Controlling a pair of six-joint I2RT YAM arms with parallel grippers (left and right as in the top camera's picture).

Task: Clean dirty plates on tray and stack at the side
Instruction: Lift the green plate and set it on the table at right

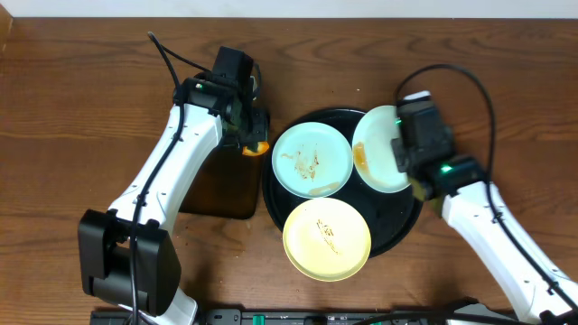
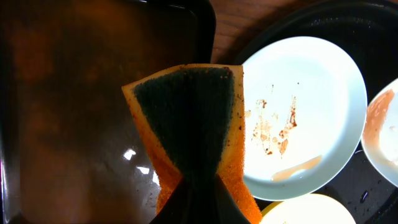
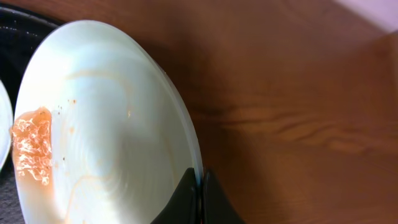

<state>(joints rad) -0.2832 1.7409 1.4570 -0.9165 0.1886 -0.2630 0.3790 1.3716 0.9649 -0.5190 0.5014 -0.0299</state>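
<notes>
Your wooden table [image 1: 506, 72] shows no stack of clean plates anywhere; judged from this, the job has barely begun. The black tray [image 1: 397, 226] sits at centre with all three plates on or over it, each one soiled. The dark brown rectangular tray [image 1: 217, 190] lies just off its 9 o'clock side. The pale yellow plate [image 1: 327, 238], at the tray's 6 o'clock and overhanging the rim, carries brown specks. The light blue plate [image 1: 312, 160], toward 11 o'clock, shows brown smears and a pale streak. The white plate [image 1: 379, 149], at 2 o'clock, has an orange-brown patch near its 9 o'clock edge. All three need wiping, and all the stacking is left.

Your left arm reaches up along the brown tray, its wrist bent toward the black tray's 10 o'clock. The left gripper [image 2: 194, 202] is clamped across the middle of an orange sponge [image 2: 186, 118], dark scouring face showing. The sponge hangs over the brown tray's edge, just beside the blue plate and apart from it.

Your right arm comes in from 4 o'clock. The right gripper [image 3: 200, 196] is pinched narrow on the white plate's rim at its 3 o'clock side. The plate looks tipped; whether it has left the tray cannot be told.
</notes>
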